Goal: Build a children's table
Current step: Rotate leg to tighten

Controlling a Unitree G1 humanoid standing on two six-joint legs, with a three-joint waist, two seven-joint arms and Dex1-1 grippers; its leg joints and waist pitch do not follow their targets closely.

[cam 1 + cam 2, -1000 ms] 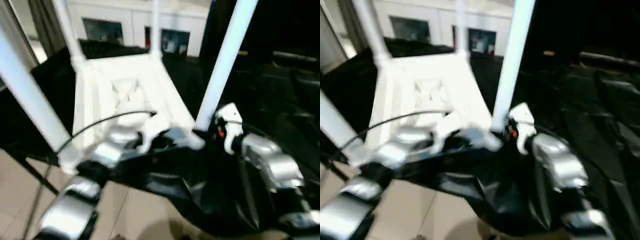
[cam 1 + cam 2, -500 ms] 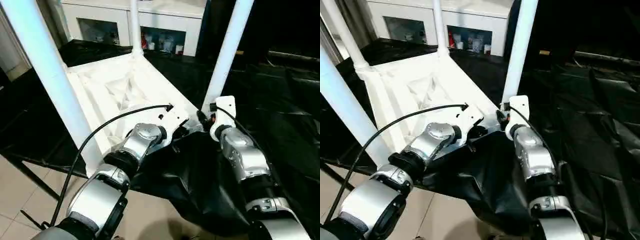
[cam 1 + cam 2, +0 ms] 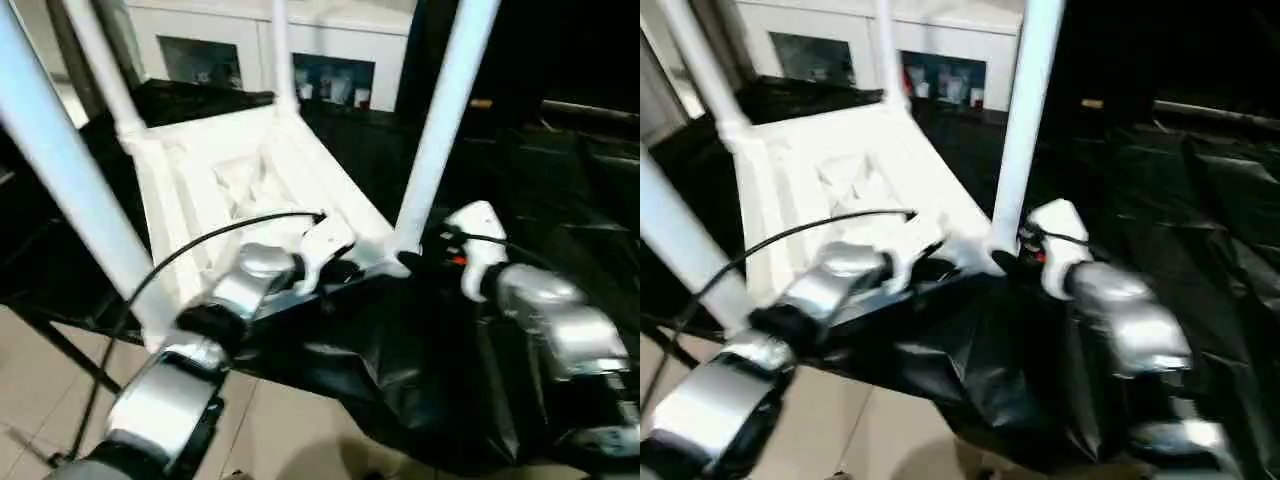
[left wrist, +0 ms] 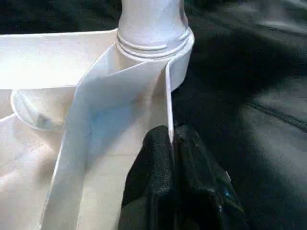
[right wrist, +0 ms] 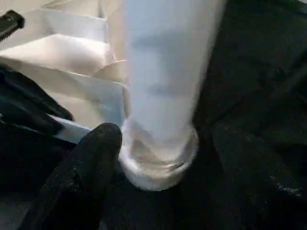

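The white tabletop lies upside down on a black-covered surface, ribbed underside up. Four white legs stand in its corner sockets, among them the near right leg and the near left leg. My left gripper is shut on the thin raised rim, just beside the near right corner socket. My right gripper is open, with one black finger on each side of that leg's base. In the head view both grippers meet at this corner.
A black sheet covers the work surface and hangs over its front edge. A white cabinet stands behind. Tiled floor shows at the lower left. A black cable arcs over my left forearm.
The tabletop and its legs have shifted and turned, while the background stayed almost still. Both grippers stay at the near right corner, and my right hand sits slightly farther to the right of the leg base.
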